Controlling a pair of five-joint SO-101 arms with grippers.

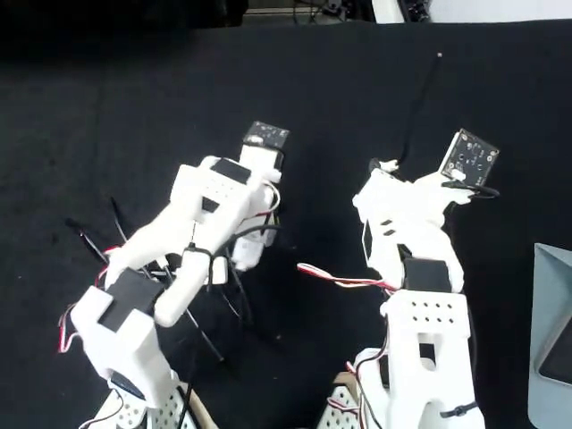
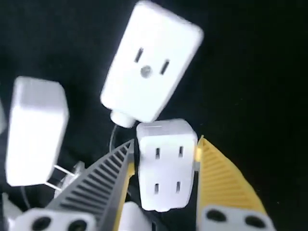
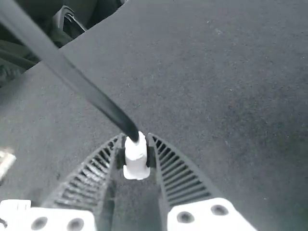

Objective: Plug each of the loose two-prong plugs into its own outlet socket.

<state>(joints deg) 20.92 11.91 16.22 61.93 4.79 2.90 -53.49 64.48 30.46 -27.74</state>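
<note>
My left gripper is shut on a white outlet block that has two pairs of slots facing the camera. Just beyond it on the black cloth lies a larger white outlet with one two-slot socket. A white two-prong plug lies beside them, its metal prongs pointing toward the gripper. My right gripper is shut on a small white plug end with a black cord running away from it. In the high view the right gripper holds that cord over the table's middle; the left arm covers the outlets.
A grey bin stands at the right edge of the table. Thin black and red wires trail around the left arm's base. The black cloth covers the whole table.
</note>
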